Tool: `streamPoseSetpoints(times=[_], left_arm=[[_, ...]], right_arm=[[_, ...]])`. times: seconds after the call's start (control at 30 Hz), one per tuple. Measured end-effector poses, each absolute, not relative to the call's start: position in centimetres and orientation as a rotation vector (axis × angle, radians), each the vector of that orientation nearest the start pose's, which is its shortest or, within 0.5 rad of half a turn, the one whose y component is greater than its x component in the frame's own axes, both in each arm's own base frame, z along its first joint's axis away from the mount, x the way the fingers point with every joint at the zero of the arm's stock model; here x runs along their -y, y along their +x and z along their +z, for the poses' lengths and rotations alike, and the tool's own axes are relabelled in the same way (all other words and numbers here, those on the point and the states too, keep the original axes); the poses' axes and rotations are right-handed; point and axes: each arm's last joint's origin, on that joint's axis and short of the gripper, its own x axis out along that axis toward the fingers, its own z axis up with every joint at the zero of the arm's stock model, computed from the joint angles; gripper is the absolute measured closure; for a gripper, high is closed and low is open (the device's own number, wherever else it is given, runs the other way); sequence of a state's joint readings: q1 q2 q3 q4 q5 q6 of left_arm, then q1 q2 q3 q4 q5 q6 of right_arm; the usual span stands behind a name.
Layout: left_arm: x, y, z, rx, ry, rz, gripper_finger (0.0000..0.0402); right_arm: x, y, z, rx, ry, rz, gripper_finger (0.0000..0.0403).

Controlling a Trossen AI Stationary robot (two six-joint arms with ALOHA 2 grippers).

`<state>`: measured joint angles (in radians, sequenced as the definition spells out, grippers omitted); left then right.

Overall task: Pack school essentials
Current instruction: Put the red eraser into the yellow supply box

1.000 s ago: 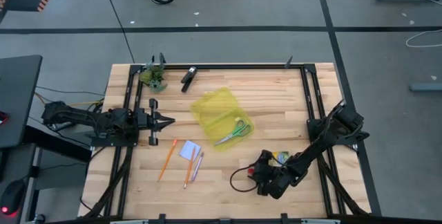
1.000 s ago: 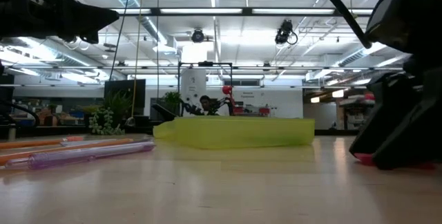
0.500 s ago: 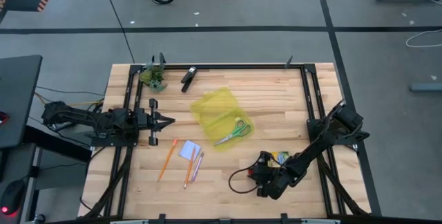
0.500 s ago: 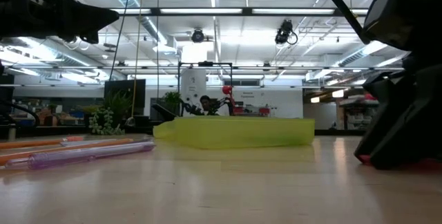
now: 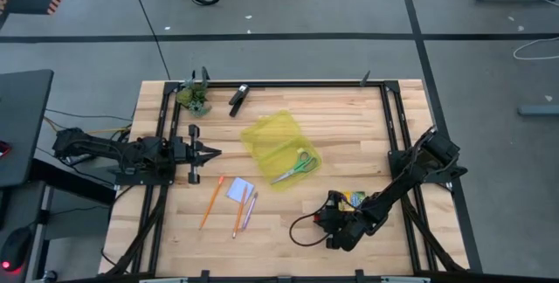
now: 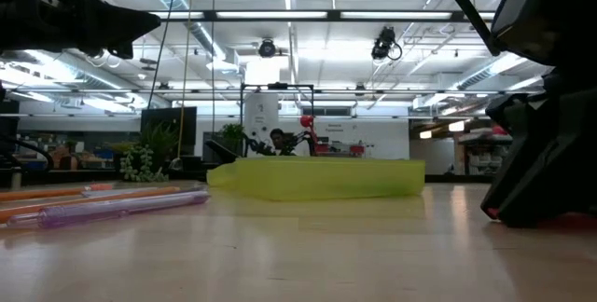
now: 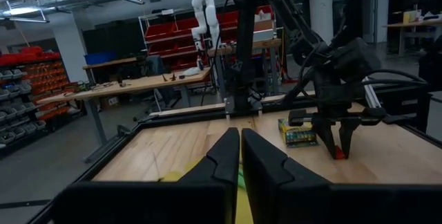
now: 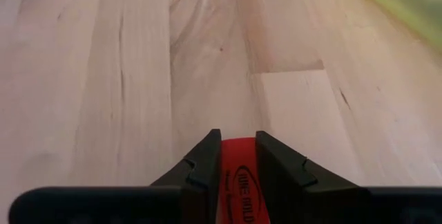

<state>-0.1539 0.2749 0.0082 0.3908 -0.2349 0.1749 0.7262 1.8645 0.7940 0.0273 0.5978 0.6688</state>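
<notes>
Pencils [image 5: 214, 202], orange and pink, lie on the left near part of the table [image 5: 349, 117] beside the note pad [image 5: 239, 190], their long axes running near to far with a slight lean. The left gripper [image 5: 208, 152] waits just beyond them at the table's left edge, its fingers pressed together on nothing, as the left wrist view shows. In the middle sits the open yellow case [image 5: 269, 138], with the green-handled scissors [image 5: 295, 166] lying across its near right corner.

To the right and nearer, the right gripper [image 5: 334, 224] is bent low to the tabletop, its fingers clamped on the small red eraser [image 8: 237, 175], which stands upright between them just above or on the wood. The crayon box [image 5: 354, 200] lies close behind that gripper, on its far side.

From the eraser, the case lies far and to the left, so the carry would likely run diagonally that way. The right arm is clearly the nearer one for the eraser and crayon box; the left arm suits the pencils and pad.
</notes>
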Motion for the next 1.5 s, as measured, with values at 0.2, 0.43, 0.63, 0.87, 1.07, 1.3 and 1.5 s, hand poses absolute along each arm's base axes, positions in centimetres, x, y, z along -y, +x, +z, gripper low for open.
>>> streamPoseSetpoints(times=[0.2,0.43,0.63,0.87,1.07,1.3,1.5], left_arm=[[1.1,11.3,18.0,0.114,0.151,0.091,0.0371],[1.1,11.3,18.0,0.114,0.151,0.091,0.0368],[1.1,11.3,18.0,0.114,0.151,0.092,0.0378],[1.1,11.3,18.0,0.114,0.151,0.091,0.0371],[1.1,11.3,18.0,0.114,0.151,0.092,0.0366],[1.1,11.3,18.0,0.114,0.151,0.092,0.0372],[1.1,11.3,18.0,0.114,0.151,0.092,0.0369]], right_arm=[[-19.2,24.8,9.4,-0.805,-0.042,-0.149,0.0309],[-18.9,25.7,9.9,-0.825,-0.127,-0.148,0.0309],[-18.3,26.7,10.4,-0.829,-0.185,-0.155,0.0309],[-17.9,27.6,10.9,-0.840,-0.249,-0.142,0.0309],[-17.4,28.3,11.4,-0.868,-0.314,-0.140,0.0309],[-16.6,28.9,11.5,-0.883,-0.365,-0.121,0.0308],[-16.0,29.3,11.5,-0.901,-0.390,-0.096,0.0308]])
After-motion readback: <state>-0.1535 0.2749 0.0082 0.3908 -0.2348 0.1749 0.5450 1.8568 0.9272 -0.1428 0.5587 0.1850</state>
